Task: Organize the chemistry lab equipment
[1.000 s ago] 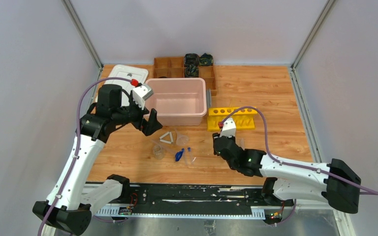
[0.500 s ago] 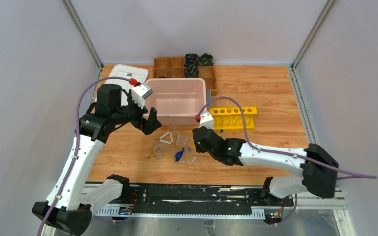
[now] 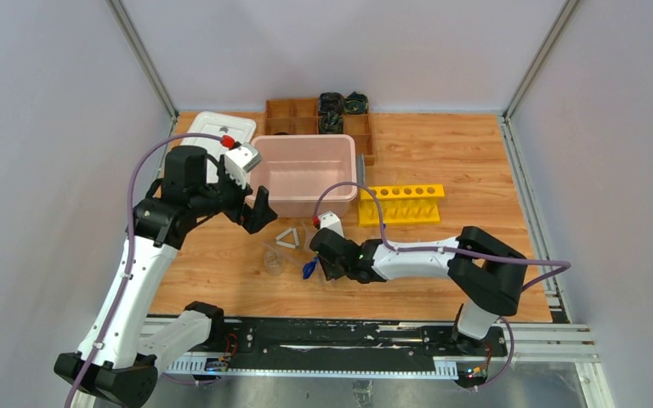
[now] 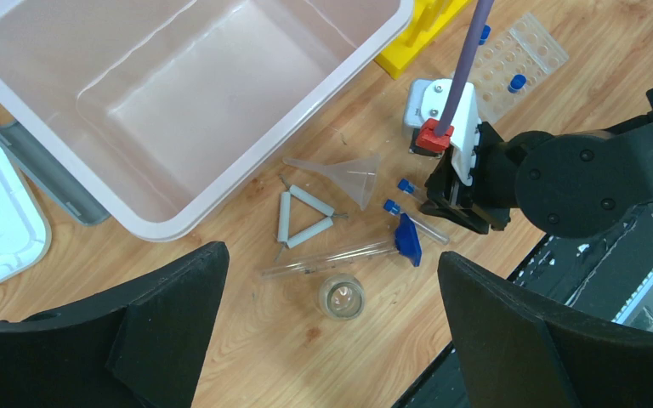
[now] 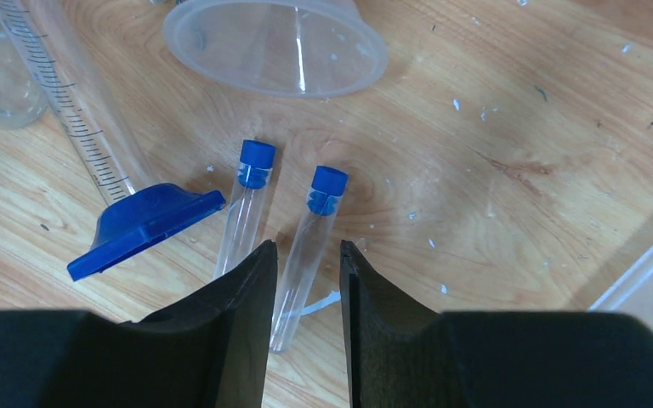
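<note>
Left wrist: tubes (image 4: 517, 82) in clear rack (image 4: 537, 47)

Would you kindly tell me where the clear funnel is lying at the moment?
In the left wrist view the funnel lies on its side mid-frame, beside the pink bin, between the white triangle and the blue-capped tubes.

The right gripper (image 5: 306, 280) is straddling one tube (image 5: 309, 246) with its jaws, leaving slim gaps. A second tube (image 5: 240, 223) is lying close at ten o'clock, the blue base (image 5: 140, 225) past it. The funnel (image 5: 276, 42) is blocking twelve o'clock. Bare table (image 5: 519, 127) is spreading at two o'clock.
</note>
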Robot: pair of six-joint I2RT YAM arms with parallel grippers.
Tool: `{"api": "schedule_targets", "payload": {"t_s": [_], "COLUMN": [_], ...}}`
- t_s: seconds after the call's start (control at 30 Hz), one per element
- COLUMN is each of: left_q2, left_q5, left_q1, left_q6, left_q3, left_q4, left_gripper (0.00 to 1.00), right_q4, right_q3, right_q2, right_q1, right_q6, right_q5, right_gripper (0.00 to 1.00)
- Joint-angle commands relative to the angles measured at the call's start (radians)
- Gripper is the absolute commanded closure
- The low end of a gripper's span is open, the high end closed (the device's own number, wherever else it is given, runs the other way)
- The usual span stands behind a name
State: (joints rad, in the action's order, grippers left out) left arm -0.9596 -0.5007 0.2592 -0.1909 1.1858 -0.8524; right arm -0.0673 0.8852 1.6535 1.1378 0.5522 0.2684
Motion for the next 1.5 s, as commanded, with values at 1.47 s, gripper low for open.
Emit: {"api": "schedule_targets", "payload": {"t_s": [1.47], "left_q2": [-0.02], "left_q5": [-0.286], "left_q1": [0.002], "left_q6": [0.267], "left_q3": [-0.04], "left_q4": [0.165], "left_gripper": [0.25], "right_q4": [0.329], "right_q3": [0.311], "right_q2": [-0.263], "right_q1": [0.069], "right_q6": [0.153], "right_q5": [0.209], "right_gripper": [1.0]}}
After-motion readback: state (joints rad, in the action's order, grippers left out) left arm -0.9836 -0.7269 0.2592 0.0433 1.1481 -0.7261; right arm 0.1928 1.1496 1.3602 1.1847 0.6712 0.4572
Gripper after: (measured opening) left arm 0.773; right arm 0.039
